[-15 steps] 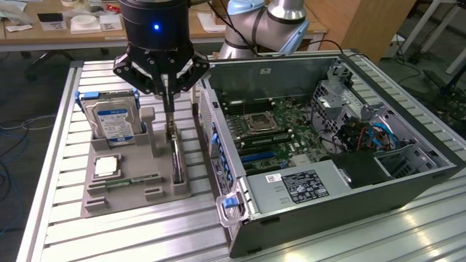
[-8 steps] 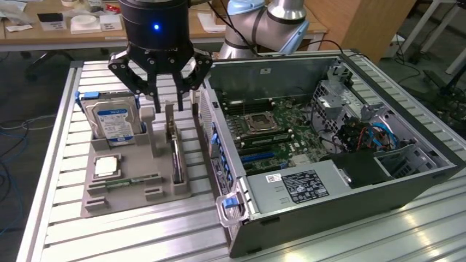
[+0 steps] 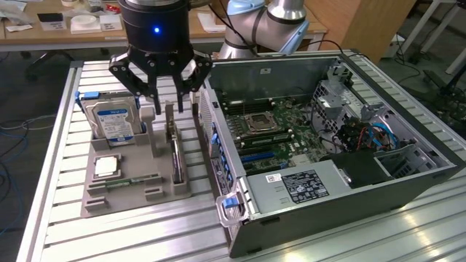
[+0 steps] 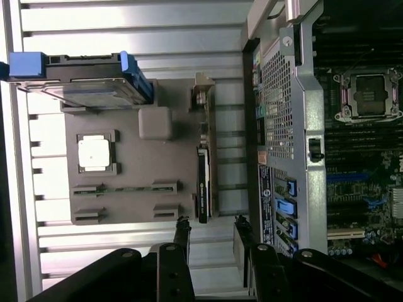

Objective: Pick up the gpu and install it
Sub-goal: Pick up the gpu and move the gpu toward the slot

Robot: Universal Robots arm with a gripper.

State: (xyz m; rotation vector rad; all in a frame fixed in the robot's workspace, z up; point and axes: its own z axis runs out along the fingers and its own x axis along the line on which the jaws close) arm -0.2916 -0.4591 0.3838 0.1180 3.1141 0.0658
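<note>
Gpu [image 3: 174, 153], a thin dark card with a silver bracket, stands on edge in the grey moulded holder [image 3: 138, 191], at the exterior view's left of the black computer case [image 3: 328, 202]. Jaws hang parted and empty just above it. It looks light, stiff and fragile, so the bare top edge is the place to pinch.

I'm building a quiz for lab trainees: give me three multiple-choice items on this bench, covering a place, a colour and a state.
1. Where is the gpu? A. on edge in the gray tray; B. in the computer case; C. flat on the table.
2. The label on the hard drive is: A. red; B. blue; C. yellow.
3. The gripper is: A. shut on the gpu; B. shut on the hard drive; C. open above the gpu.
Answers: 1 A, the card stands in the tray's slot; 2 B, its face shows blue; 3 C, its jaws stand apart over the card.
</note>
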